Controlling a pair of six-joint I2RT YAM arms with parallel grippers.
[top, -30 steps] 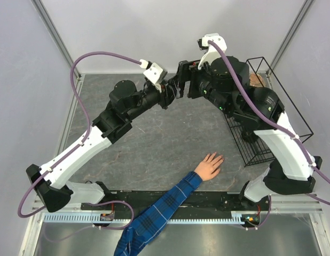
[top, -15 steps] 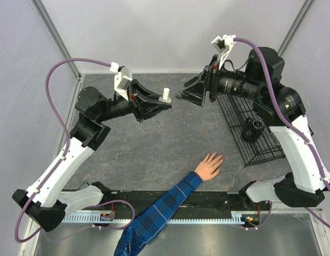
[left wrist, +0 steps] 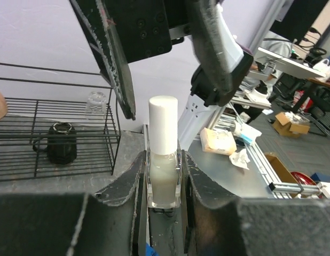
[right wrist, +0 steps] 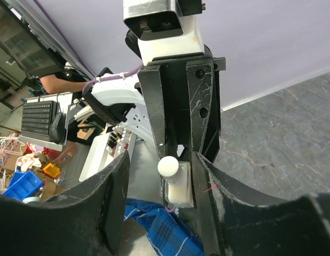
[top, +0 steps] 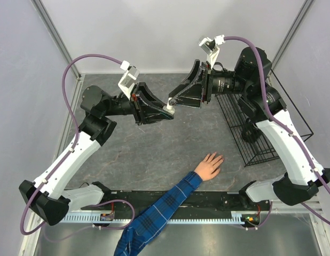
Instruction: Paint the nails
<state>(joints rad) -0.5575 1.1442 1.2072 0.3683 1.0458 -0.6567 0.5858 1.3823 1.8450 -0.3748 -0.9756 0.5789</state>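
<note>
Both arms have swung back together: the right gripper [right wrist: 160,168], half open and closing, now straddles the white cap [left wrist: 163,124] of the nail polish bottle [left wrist: 164,178] clamped in the left gripper [left wrist: 164,160]. With the cap on, painting looks unstarted; the nails [top: 218,157] wait on the hand [top: 209,166] flat on the table [top: 154,149], well apart from both

table [top: 154,149]: grey marbled | hand [top: 210,165]: resting flat, near edge | wire rack [top: 235,128]: right side
</note>
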